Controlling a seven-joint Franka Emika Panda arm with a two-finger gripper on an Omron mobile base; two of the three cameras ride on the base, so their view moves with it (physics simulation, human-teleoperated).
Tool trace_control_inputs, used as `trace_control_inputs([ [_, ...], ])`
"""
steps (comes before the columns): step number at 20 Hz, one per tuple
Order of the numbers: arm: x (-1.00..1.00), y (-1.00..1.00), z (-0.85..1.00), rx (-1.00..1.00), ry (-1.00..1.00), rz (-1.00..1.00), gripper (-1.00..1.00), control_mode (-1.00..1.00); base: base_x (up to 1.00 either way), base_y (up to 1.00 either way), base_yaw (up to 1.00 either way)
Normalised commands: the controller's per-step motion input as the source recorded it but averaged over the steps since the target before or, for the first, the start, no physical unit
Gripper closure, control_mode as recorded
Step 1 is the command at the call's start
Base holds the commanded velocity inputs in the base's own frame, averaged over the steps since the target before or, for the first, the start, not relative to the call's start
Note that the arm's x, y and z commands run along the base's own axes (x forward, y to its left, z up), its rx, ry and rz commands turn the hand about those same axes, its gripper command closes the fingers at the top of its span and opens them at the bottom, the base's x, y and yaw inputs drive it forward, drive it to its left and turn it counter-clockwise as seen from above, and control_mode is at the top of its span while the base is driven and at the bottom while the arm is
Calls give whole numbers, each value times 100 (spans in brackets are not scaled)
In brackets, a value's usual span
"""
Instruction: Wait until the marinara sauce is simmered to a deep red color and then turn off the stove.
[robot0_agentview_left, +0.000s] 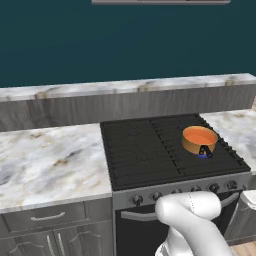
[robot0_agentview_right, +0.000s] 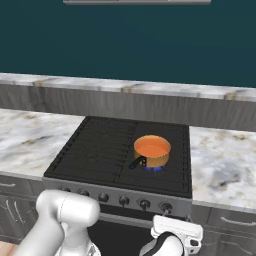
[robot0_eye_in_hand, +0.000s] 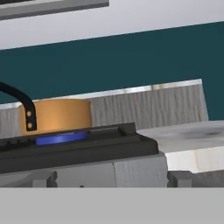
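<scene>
Copper-tan pot (robot0_agentview_left: 199, 140): seen in the left base view on the right front burner of the stove (robot0_agentview_left: 145, 150); the marinara sauce (robot0_agentview_left: 199, 135) is orange-red.
Knobs (robot0_agentview_left: 176, 193): partly covered there by the white arm.
Right base view: a blue flame (robot0_agentview_right: 154, 169) is seen under the pot; the gripper (robot0_agentview_right: 176, 235), low before the stove front, is cut off and its fingers hidden.
Hand view: the pot wall and dark handle (robot0_eye_in_hand: 24, 105) are seen from below rim level, up and left; the sauce is hidden.
Hand state: jaws taken as apart, nothing held.
</scene>
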Motion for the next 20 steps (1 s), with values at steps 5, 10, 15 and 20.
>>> trace_control_inputs([
  [5,0,20,0,0,0,-12,-100,-100,0,0,0],
  [10,0,29,0,-1,0,-4,-100,-100,0,0,0],
  [15,0,7,-4,-2,0,0,-100,-100,0,0,0],
  [20,0,0,-7,-5,1,3,-100,-100,0,0,0],
])
